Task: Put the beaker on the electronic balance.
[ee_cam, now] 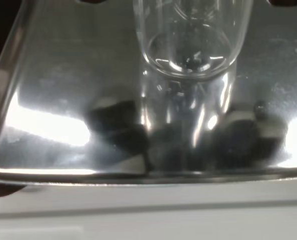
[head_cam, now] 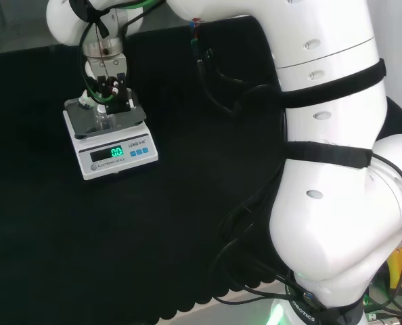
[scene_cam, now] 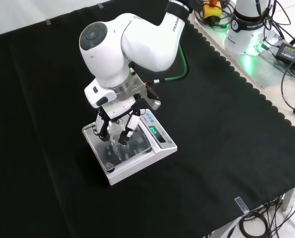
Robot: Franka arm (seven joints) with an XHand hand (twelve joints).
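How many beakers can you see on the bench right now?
1. A clear glass beaker stands on the electronic balance's steel pan, under the robot hand. Clear glassware is hard to see against the black cloth, so another piece could be missed.

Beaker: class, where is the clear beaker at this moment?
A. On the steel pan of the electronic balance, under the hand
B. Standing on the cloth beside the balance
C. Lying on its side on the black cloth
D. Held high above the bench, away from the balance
A. The beaker has its base on the shiny pan of the electronic balance, with the hand around it.
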